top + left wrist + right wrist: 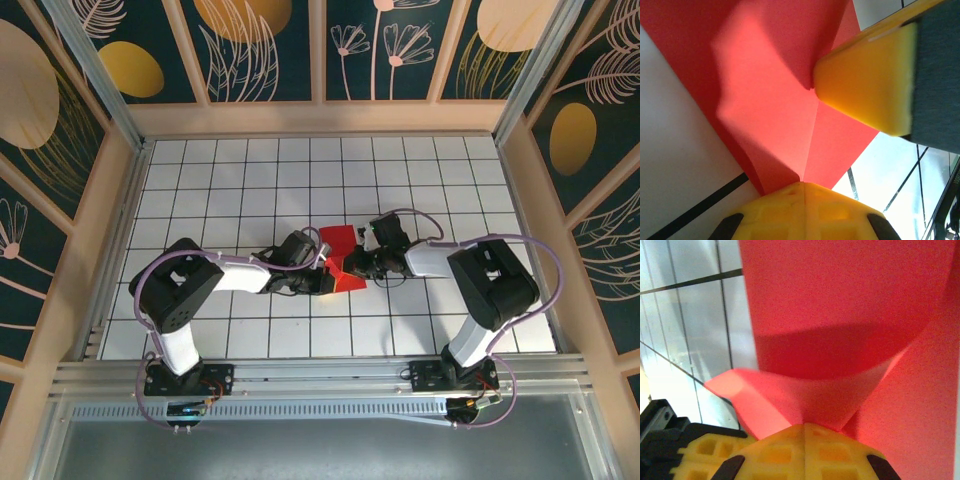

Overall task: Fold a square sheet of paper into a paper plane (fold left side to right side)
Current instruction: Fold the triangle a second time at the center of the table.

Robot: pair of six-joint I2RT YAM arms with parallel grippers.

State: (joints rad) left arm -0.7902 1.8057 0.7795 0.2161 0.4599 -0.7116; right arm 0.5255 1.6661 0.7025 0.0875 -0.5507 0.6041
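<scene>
White grid table (pixel 250 180), mid-table: left gripper (pixel 802 187) pinches the red square sheet of paper (pixel 338 243) at 7 o'clock, and right gripper (pixel 805 427) is clamped on it at 4.

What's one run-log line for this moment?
phase: mid-fold | paper: red, creased | left end effector: shut on paper | right end effector: shut on paper

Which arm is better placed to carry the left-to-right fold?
Probably left: the left gripper is shut on the red sheet at its left side, while the right gripper pinches the right side.

Top cam above near edge, down onto table (pixel 200 180), wrist cams v. close, both on red paper (pixel 780 100)
</scene>
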